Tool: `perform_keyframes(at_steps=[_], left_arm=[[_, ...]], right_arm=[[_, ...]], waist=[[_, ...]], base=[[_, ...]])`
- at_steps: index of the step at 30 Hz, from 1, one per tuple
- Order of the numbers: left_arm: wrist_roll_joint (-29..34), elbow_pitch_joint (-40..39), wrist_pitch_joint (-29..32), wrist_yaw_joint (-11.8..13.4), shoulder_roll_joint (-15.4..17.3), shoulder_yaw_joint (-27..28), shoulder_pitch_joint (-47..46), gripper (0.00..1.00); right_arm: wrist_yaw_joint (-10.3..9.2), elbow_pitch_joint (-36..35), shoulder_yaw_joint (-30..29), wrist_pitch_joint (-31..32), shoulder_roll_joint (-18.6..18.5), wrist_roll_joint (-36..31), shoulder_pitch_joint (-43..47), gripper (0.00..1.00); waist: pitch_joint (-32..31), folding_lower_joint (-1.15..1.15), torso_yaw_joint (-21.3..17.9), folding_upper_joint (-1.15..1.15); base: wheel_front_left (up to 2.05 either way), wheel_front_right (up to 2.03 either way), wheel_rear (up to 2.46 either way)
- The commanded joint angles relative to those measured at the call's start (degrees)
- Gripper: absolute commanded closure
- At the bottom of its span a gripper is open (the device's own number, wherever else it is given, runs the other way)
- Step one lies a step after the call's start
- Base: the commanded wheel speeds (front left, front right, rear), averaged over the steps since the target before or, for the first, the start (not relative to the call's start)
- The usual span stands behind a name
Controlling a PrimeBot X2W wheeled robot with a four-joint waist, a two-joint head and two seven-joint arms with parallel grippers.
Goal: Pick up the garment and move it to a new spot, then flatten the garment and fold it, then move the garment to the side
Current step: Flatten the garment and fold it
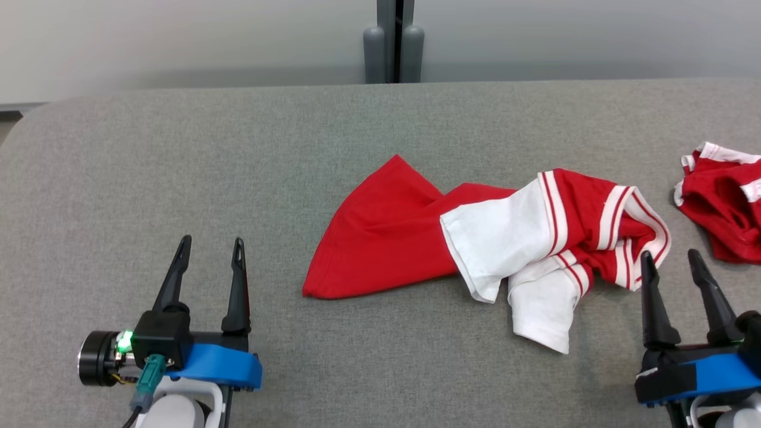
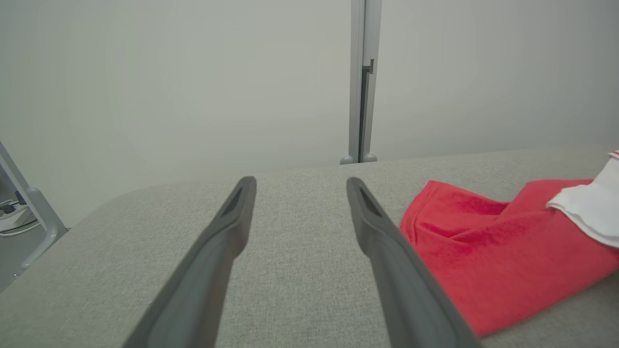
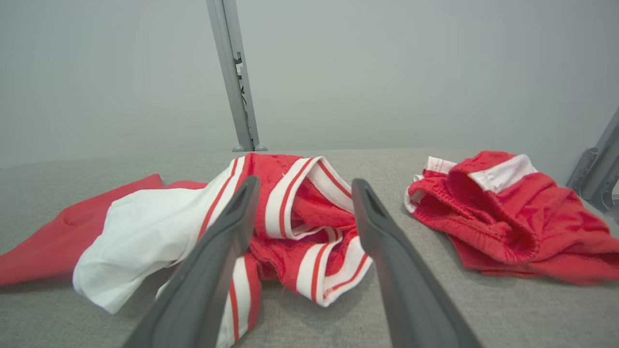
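A crumpled red shirt with white sleeves and red-and-white striped trim [image 1: 392, 238] lies in the middle of the grey table [image 1: 178, 166]. Its red body [image 2: 493, 241] spreads left; the sleeves and striped collar [image 3: 309, 212] bunch up at the right. My left gripper [image 1: 212, 246] hovers open over bare table, well left of the shirt's hem. My right gripper [image 1: 672, 258] is open too, with its left finger [image 3: 227, 232] just in front of the striped collar, not touching it as far as I can tell. Nothing is held.
A second crumpled red garment with white trim [image 1: 722, 202] lies at the table's right edge, also seen as a heap [image 3: 503, 217] right of my right fingers. A grey post [image 1: 392, 41] stands behind the table's far edge. Metal frame parts [image 3: 597, 169] flank the table.
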Motion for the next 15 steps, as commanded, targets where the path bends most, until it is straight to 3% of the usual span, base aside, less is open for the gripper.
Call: perform_keyframes(at_steps=[1, 7, 15], left_arm=[[-0.06, 0.24, -0.25, -0.15, 0.32, 0.04, 1.06, 0.00], [-0.37, 0.59, -0.25, -0.20, 0.60, -0.43, 2.78, 0.00], [-0.67, 0.58, -0.09, -0.17, 0.83, -1.01, 2.17, 0.00]], right_arm=[[0.02, -2.45, 0.00, 1.58, 1.05, -0.94, 1.99, 0.00], [0.02, -8.96, 0.17, 4.96, 2.95, -2.00, 5.20, 0.00], [0.02, -11.61, 0.31, 6.40, 3.72, -1.90, 5.93, 0.00]], waist=[[-1.60, 0.01, -0.94, 0.00], [-2.82, 0.01, -1.10, 0.00], [-2.41, 0.01, -1.05, 0.00]], base=[[0.00, 0.00, 0.00], [0.00, 0.00, 0.00], [0.00, 0.00, 0.00]])
